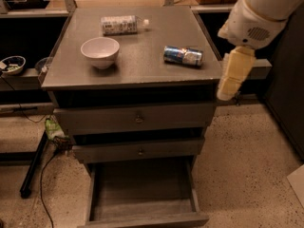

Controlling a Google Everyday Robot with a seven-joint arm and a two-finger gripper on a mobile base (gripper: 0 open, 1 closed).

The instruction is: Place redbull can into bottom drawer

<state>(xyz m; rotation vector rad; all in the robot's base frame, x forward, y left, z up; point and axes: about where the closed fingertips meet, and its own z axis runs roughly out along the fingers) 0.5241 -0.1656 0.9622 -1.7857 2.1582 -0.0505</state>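
Note:
The redbull can [183, 55], blue and silver, lies on its side on the right part of the grey cabinet top [142, 70]. The bottom drawer [142, 194] is pulled open below, and its plain grey floor is bare. My gripper [232, 75], a cream-coloured piece hanging from the white arm [259, 13], is just off the cabinet's right edge. It is to the right of the can and slightly lower, and holds nothing that I can see.
A white bowl [99, 51] and a clear plastic bottle [121, 24] lie on the cabinet top, left of and behind the can. The two upper drawers [137, 119] are shut. A black pole and cable [33, 170] lie on the floor at the left.

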